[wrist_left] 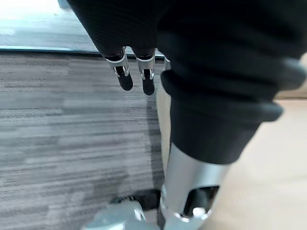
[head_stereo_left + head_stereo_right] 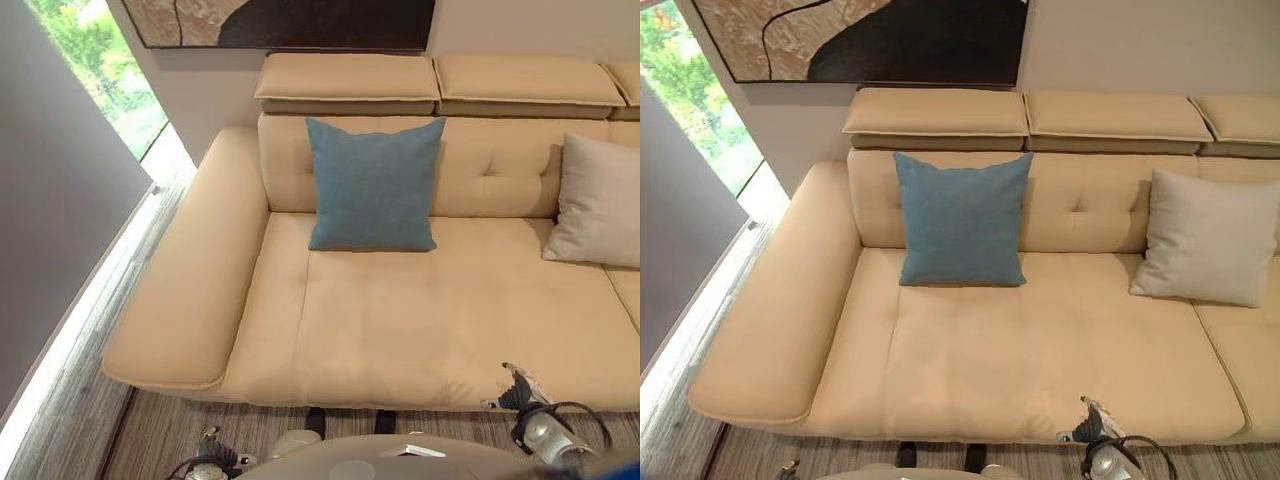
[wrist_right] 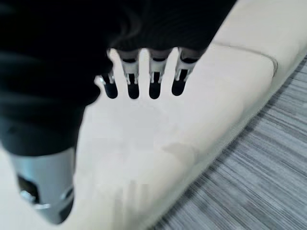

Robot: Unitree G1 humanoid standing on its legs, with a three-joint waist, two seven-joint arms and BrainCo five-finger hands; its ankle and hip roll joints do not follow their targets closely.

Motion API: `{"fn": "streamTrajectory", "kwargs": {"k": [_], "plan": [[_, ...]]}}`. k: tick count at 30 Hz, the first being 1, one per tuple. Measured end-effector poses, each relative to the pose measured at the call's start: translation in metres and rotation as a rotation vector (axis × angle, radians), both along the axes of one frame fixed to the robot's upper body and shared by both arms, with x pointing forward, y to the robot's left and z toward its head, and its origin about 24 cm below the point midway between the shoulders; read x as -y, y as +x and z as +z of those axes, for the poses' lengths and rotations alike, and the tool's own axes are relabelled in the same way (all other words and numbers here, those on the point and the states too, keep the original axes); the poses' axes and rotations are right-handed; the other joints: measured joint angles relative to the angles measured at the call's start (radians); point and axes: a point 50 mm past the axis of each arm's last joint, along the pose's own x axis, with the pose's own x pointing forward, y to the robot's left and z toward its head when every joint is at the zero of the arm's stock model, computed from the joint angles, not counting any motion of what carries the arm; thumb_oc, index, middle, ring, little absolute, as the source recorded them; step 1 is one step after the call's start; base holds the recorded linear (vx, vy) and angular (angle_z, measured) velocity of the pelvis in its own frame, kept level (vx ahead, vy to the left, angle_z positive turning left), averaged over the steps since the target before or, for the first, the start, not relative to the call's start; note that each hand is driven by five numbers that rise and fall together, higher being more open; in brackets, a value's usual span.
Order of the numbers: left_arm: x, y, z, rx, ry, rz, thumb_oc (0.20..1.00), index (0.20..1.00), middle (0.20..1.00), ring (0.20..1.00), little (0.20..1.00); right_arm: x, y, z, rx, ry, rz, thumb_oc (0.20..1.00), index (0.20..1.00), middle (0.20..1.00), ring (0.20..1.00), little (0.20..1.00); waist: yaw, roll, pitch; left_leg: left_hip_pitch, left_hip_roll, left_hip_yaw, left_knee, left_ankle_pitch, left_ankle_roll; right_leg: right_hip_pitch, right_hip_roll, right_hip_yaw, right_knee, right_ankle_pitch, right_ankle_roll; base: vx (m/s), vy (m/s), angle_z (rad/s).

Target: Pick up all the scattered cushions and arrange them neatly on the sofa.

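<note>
A blue cushion [image 2: 373,185] stands upright against the backrest of the beige sofa [image 2: 420,325], left of its middle. A light grey cushion [image 2: 1208,237] leans on the backrest further right. My right hand [image 2: 520,390] hangs low at the sofa's front edge, on the right. In the right wrist view its fingers [image 3: 154,81] are straight and hold nothing, with the sofa seat [image 3: 144,143] under them. My left hand [image 1: 125,76] hangs over the grey carpet [image 1: 57,134] in front of the sofa, fingers straight and empty.
The sofa's wide left armrest [image 2: 190,300] runs toward me. A window [image 2: 100,70] and a grey wall [image 2: 50,200] are on the left. A painting [image 2: 880,40] hangs above the headrests [image 2: 940,112]. Striped grey carpet [image 3: 259,182] lies before the sofa.
</note>
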Motion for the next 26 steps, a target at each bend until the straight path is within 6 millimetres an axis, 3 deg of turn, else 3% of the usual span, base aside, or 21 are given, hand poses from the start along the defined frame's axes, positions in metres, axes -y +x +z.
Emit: {"fn": "streamTrajectory", "kwargs": {"k": [1, 2, 3, 4, 5, 7, 10, 11, 15, 16, 17, 19, 21, 22, 23, 26], "plan": [[0.003, 0.011, 0.002, 0.032, -0.002, -0.026, 1.000, 1.000, 1.000, 1.000, 1.000, -0.001, 0.002, 0.000, 0.004, 0.003, 0.003, 1.000, 1.000, 1.000, 1.000, 1.000, 0.006, -0.002, 0.023, -0.016, 0.003, -0.009, 0.024, -0.005, -0.007, -0.004, 0.002, -0.011, 0.000, -0.002, -0.003, -0.22, -0.021, 0.30], [0.003, 0.018, 0.003, 0.049, 0.002, -0.044, 1.000, 1.000, 1.000, 1.000, 1.000, -0.003, 0.007, 0.001, 0.015, 0.004, 0.008, 1.000, 1.000, 1.000, 1.000, 1.000, 0.007, -0.010, 0.039, -0.032, 0.002, -0.010, 0.053, 0.003, -0.029, -0.016, 0.001, -0.019, 0.000, 0.007, -0.043, -0.23, 0.006, 0.12], [0.001, 0.027, 0.005, 0.058, 0.009, -0.053, 1.000, 1.000, 1.000, 1.000, 1.000, -0.008, 0.015, 0.001, 0.023, 0.009, 0.028, 1.000, 1.000, 1.000, 1.000, 1.000, 0.003, -0.044, 0.060, -0.072, -0.020, -0.011, 0.149, -0.037, -0.038, -0.027, -0.026, -0.029, -0.005, 0.019, -0.105, -0.14, 0.038, -0.03], [0.000, 0.029, 0.005, 0.049, 0.012, -0.049, 1.000, 1.000, 1.000, 1.000, 1.000, -0.016, 0.020, 0.001, 0.031, 0.024, 0.046, 1.000, 1.000, 1.000, 1.000, 1.000, 0.001, -0.079, 0.077, -0.086, -0.040, -0.004, 0.252, -0.077, -0.042, -0.025, -0.058, -0.029, -0.006, 0.025, -0.105, -0.17, 0.110, 0.05], [0.001, 0.030, 0.005, 0.054, 0.009, -0.046, 1.000, 1.000, 1.000, 1.000, 1.000, -0.018, 0.020, 0.000, 0.033, 0.030, 0.051, 1.000, 1.000, 1.000, 1.000, 1.000, -0.007, -0.088, 0.081, -0.075, -0.035, 0.001, 0.292, -0.095, -0.049, -0.024, -0.071, -0.031, -0.006, 0.021, -0.098, -0.13, 0.134, 0.19], [0.004, 0.034, 0.005, 0.064, 0.000, -0.050, 1.000, 1.000, 1.000, 1.000, 1.000, -0.015, 0.020, 0.000, 0.014, 0.017, 0.031, 1.000, 1.000, 1.000, 1.000, 1.000, -0.045, -0.058, 0.073, 0.020, 0.003, 0.002, 0.306, -0.158, -0.062, -0.029, -0.077, -0.040, 0.000, 0.044, -0.076, -0.10, 0.158, 0.31], [0.019, 0.045, 0.004, 0.085, -0.029, -0.081, 1.000, 1.000, 1.000, 1.000, 1.000, 0.012, 0.020, 0.008, 0.006, -0.038, -0.031, 1.000, 1.000, 1.000, 1.000, 1.000, -0.070, 0.036, 0.043, 0.159, 0.017, 0.011, 0.034, -0.159, -0.043, -0.064, -0.080, -0.058, 0.027, 0.067, -0.033, -0.13, 0.193, 0.27], [0.019, 0.047, 0.004, 0.088, -0.027, -0.090, 1.000, 1.000, 1.000, 1.000, 1.000, 0.013, 0.028, 0.011, 0.030, -0.035, -0.052, 1.000, 1.000, 1.000, 1.000, 1.000, -0.068, 0.044, 0.043, 0.175, 0.005, 0.009, -0.008, -0.147, -0.015, -0.083, -0.099, -0.051, 0.045, 0.076, -0.012, -0.23, 0.212, -0.02], [0.016, 0.039, 0.003, 0.058, -0.019, -0.084, 1.000, 1.000, 1.000, 1.000, 1.000, 0.008, 0.027, 0.007, 0.025, 0.027, -0.174, 1.000, 1.000, 1.000, 1.000, 1.000, -0.049, -0.020, 0.048, 0.146, -0.135, 0.030, -0.002, -0.110, 0.062, -0.151, -0.222, 0.011, 0.063, 0.134, 0.079, -0.28, 0.186, -0.20], [0.006, 0.029, 0.002, 0.012, -0.001, -0.076, 1.000, 1.000, 1.000, 1.000, 1.000, 0.001, 0.020, 0.001, -0.012, 0.054, -0.208, 1.000, 1.000, 1.000, 1.000, 1.000, -0.048, -0.064, 0.065, 0.104, -0.187, 0.057, 0.050, -0.108, 0.097, -0.185, -0.269, 0.052, 0.067, 0.119, 0.124, -0.42, 0.139, -0.50], [0.001, 0.032, 0.004, 0.013, 0.011, -0.089, 1.000, 1.000, 1.000, 1.000, 1.000, 0.001, 0.019, 0.000, -0.027, 0.056, -0.219, 1.000, 1.000, 1.000, 1.000, 1.000, -0.031, -0.043, 0.081, 0.071, -0.157, 0.094, 0.052, -0.087, 0.125, -0.224, -0.257, 0.045, 0.139, 0.089, 0.176, -0.26, 0.056, -0.52], [-0.006, 0.039, 0.007, 0.015, 0.036, -0.141, 1.000, 1.000, 1.000, 1.000, 1.000, 0.002, 0.018, -0.001, -0.069, 0.049, -0.207, 1.000, 1.000, 1.000, 1.000, 1.000, -0.019, -0.024, 0.094, 0.058, -0.118, 0.119, 0.044, -0.072, 0.136, -0.262, -0.219, 0.047, 0.366, 0.001, 0.176, -0.14, -0.013, -0.39], [-0.014, 0.036, 0.009, -0.005, 0.055, -0.167, 1.000, 1.000, 1.000, 1.000, 1.000, 0.005, 0.016, -0.001, -0.083, 0.044, -0.212, 1.000, 1.000, 1.000, 1.000, 1.000, -0.006, -0.029, 0.089, 0.057, -0.107, 0.129, 0.026, -0.051, 0.137, -0.201, -0.206, 0.051, 0.472, -0.101, 0.164, -0.04, -0.127, -0.22], [-0.017, 0.036, 0.010, -0.002, 0.060, -0.163, 1.000, 1.000, 1.000, 1.000, 1.000, 0.008, 0.015, -0.001, -0.088, 0.041, -0.227, 1.000, 1.000, 1.000, 1.000, 1.000, 0.020, -0.028, 0.080, 0.058, -0.101, 0.131, 0.012, -0.048, 0.130, -0.161, -0.193, 0.048, 0.459, -0.154, 0.168, 0.00, -0.113, -0.43], [-0.019, 0.037, 0.011, 0.002, 0.064, -0.152, 1.000, 1.000, 1.000, 1.000, 1.000, 0.010, 0.018, 0.001, -0.068, 0.054, -0.263, 1.000, 1.000, 1.000, 1.000, 1.000, 0.031, -0.046, 0.061, 0.056, -0.101, 0.135, -0.014, -0.039, 0.105, -0.074, -0.184, 0.048, 0.307, -0.167, 0.165, 0.02, -0.133, -0.31], [-0.008, 0.025, 0.004, -0.024, 0.029, -0.139, 1.000, 1.000, 1.000, 1.000, 1.000, 0.005, 0.014, -0.002, -0.069, 0.053, -0.247, 1.000, 1.000, 1.000, 1.000, 1.000, 0.020, -0.031, 0.030, 0.055, -0.080, 0.108, -0.026, -0.015, 0.066, 0.028, -0.134, 0.034, 0.094, -0.102, 0.116, 0.01, -0.072, 0.12]]}}
